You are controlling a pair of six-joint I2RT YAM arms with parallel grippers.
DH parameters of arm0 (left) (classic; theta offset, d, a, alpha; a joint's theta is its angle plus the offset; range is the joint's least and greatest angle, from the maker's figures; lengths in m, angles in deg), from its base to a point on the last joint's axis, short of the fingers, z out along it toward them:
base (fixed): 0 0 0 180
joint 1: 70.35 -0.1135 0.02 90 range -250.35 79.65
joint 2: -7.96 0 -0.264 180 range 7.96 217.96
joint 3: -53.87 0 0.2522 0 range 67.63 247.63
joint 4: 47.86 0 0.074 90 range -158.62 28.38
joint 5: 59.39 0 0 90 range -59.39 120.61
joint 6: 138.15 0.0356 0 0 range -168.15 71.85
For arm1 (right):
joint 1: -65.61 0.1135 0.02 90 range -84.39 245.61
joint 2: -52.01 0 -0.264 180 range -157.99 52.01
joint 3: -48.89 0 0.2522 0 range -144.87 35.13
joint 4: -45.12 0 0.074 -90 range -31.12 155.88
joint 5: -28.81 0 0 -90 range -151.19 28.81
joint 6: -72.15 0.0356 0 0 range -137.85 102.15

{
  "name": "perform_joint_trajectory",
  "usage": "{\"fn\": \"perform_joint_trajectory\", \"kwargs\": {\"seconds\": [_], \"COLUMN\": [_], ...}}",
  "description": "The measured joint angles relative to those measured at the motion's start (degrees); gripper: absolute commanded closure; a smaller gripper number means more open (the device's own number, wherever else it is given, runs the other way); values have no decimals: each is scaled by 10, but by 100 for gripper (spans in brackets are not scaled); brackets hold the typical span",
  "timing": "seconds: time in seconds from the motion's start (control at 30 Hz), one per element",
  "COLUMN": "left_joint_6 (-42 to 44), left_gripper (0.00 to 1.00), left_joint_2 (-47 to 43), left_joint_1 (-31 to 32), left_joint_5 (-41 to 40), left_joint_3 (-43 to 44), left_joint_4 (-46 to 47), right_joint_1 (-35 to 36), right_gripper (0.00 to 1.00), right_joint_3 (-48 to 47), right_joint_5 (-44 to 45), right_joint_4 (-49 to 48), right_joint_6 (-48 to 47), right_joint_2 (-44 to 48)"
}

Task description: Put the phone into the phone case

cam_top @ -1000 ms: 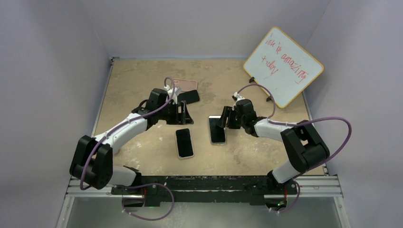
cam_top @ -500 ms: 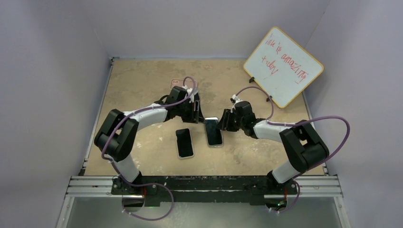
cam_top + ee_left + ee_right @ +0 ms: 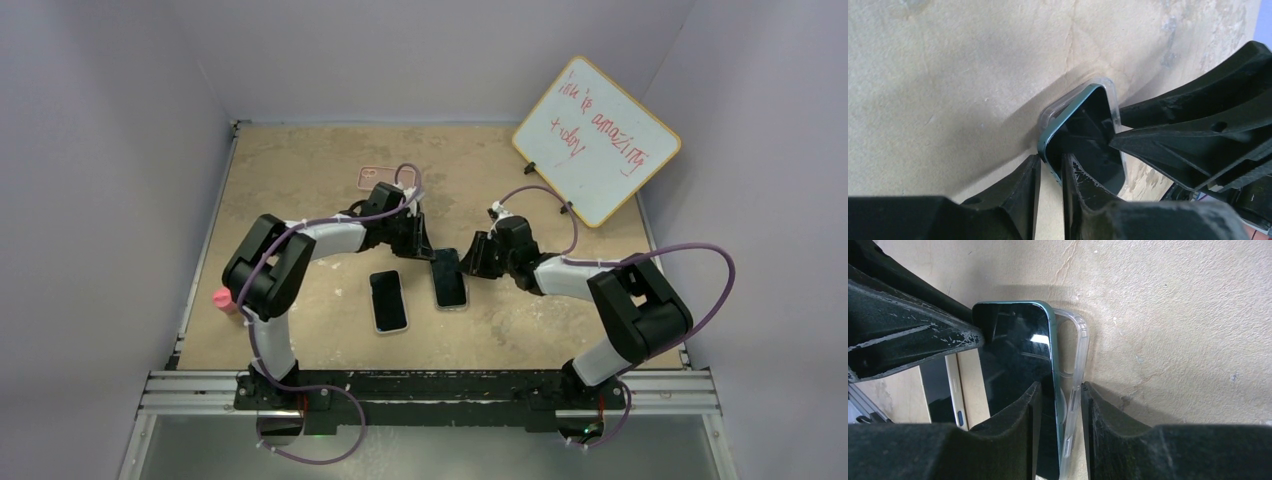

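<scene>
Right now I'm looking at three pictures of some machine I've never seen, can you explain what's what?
Two robot arms are bolted to a table. The wide picture looks down from above; the two close-ups come from a camera on each wrist. Between the arms lies a teal phone on a clear case. The left fingers and right fingers straddle its edges; whether they pinch it yet is unclear. Also there: a second phone, a pink case and a whiteboard.

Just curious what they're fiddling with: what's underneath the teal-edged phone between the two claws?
A clear phone case lies under the phone; only its rim shows along one side and around the top corner. The phone covers the rest of the case.
</scene>
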Motion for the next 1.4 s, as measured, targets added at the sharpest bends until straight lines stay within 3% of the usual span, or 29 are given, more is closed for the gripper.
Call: {"fn": "perform_joint_trajectory", "kwargs": {"seconds": [0.37, 0.53, 0.73, 0.93, 1.4], "left_joint_6": [1, 1, 3, 3, -5], "left_gripper": [86, 74, 60, 57, 78], "left_joint_2": [18, 19, 18, 11, -10], "left_joint_1": [17, 22, 33, 48, 49], "left_joint_5": [9, 4, -9, -21, -15], "left_joint_3": [15, 15, 16, 15, -24], "left_joint_4": [24, 26, 25, -9, 7], "right_joint_1": [-1, -3, -2, 2, 2], "right_gripper": [69, 70, 60, 56, 50], "right_joint_3": [8, 12, 12, 22, 54], "right_joint_5": [-1, 0, 0, 4, 4], "right_joint_4": [-11, -12, -4, 35, -3], "right_joint_6": [4, 5, 7, 11, 52], "right_joint_2": [1, 5, 11, 62, 57]}}
